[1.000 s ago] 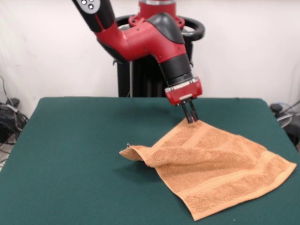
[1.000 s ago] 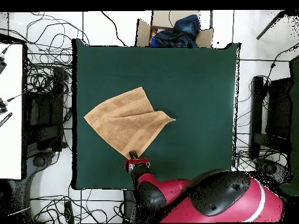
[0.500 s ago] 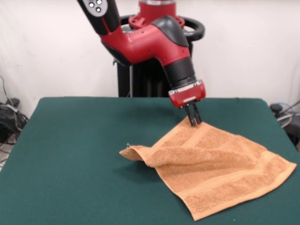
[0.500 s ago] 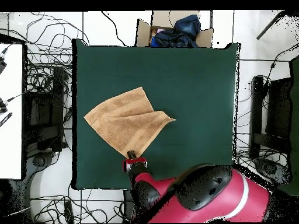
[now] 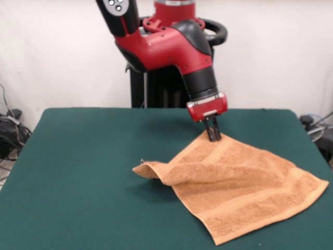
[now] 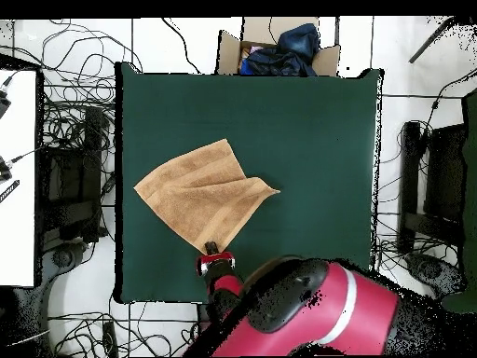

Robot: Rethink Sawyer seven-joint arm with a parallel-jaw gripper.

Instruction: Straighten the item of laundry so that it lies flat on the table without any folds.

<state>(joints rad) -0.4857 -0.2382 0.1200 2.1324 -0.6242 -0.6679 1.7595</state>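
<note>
Front view: gripper [image 5: 213,136] jaws are resting closed on the towel [image 5: 234,182] near its far corner. Towel is lying right of centre on the desk [image 5: 78,172], left corner folded under. Risk: thin pinch slipping under pull, fold remaining.
</note>
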